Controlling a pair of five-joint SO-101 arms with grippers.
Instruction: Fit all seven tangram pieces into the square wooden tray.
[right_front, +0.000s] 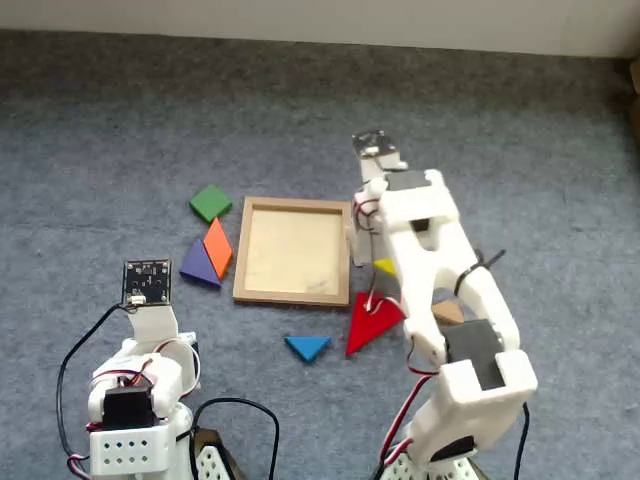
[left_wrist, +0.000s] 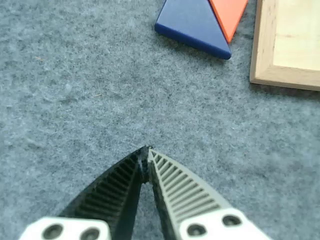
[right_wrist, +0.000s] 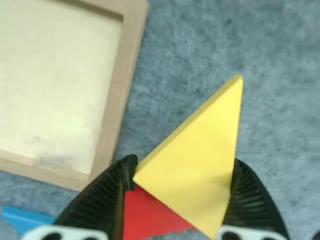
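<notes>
The square wooden tray lies mid-carpet with nothing in it. My right gripper is shut on a yellow triangle just off the tray's right rim; part of the yellow triangle shows under the right arm. Below it lie a red triangle and a small blue triangle. Left of the tray sit a green square, an orange parallelogram and a dark blue triangle. My left gripper is shut and empty over bare carpet, short of the dark blue triangle.
A tan piece peeks out beside the right arm. The left arm stands at the near left. Grey carpet stretches open behind the tray and to the far left.
</notes>
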